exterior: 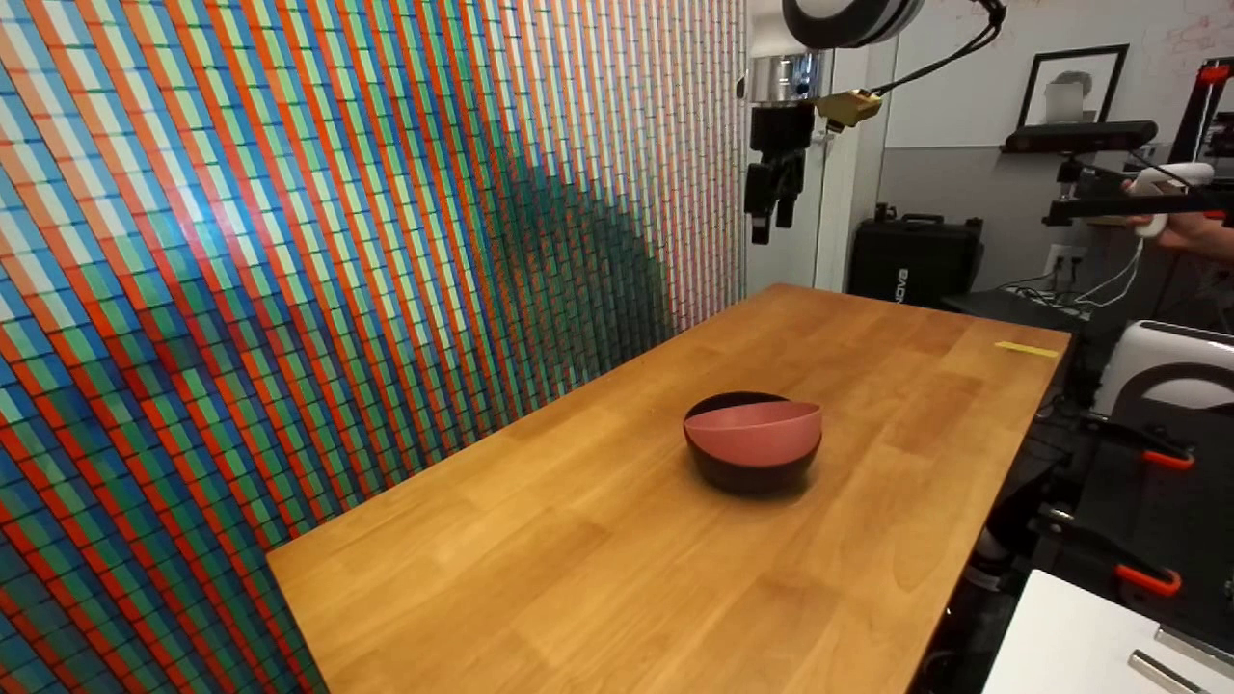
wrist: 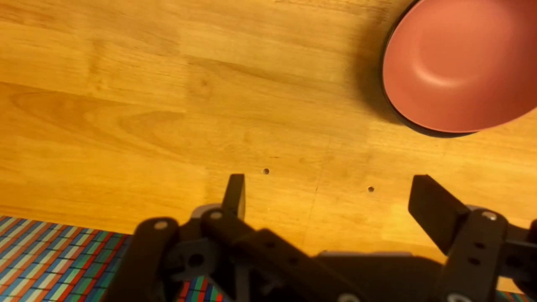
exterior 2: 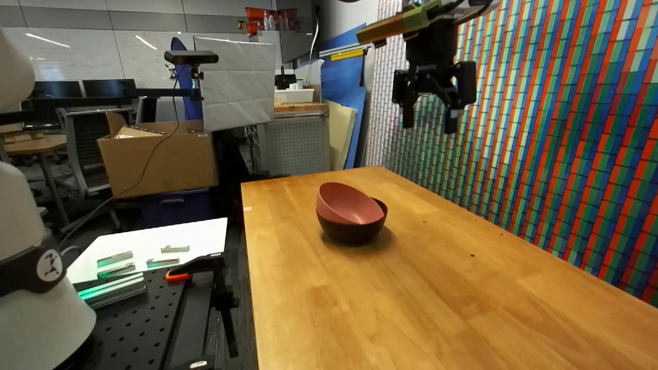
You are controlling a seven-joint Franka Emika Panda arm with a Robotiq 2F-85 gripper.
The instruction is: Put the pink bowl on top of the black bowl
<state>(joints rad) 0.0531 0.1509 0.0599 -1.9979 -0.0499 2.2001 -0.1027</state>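
Note:
The pink bowl [exterior: 757, 439] sits tilted inside the black bowl [exterior: 752, 477] on the wooden table. In an exterior view, the pink bowl [exterior 2: 349, 204] has one side raised above the rim of the black bowl [exterior 2: 353, 233]. In the wrist view the pink bowl [wrist: 461, 67] is at the upper right and hides most of the black bowl [wrist: 438, 134], leaving a thin dark edge. My gripper [exterior 2: 430, 127] is open and empty, high above the table and apart from both bowls. Its spread fingers also show in the wrist view [wrist: 328, 178] and in an exterior view [exterior: 774, 227].
The wooden table [exterior: 578, 540] runs along a wall of coloured tiles [exterior: 386, 241]. A side bench with a white board [exterior 2: 205, 231] and metal pieces stands beside it. A camera on a stand [exterior 2: 191, 57] and a cardboard box [exterior 2: 159, 159] are behind.

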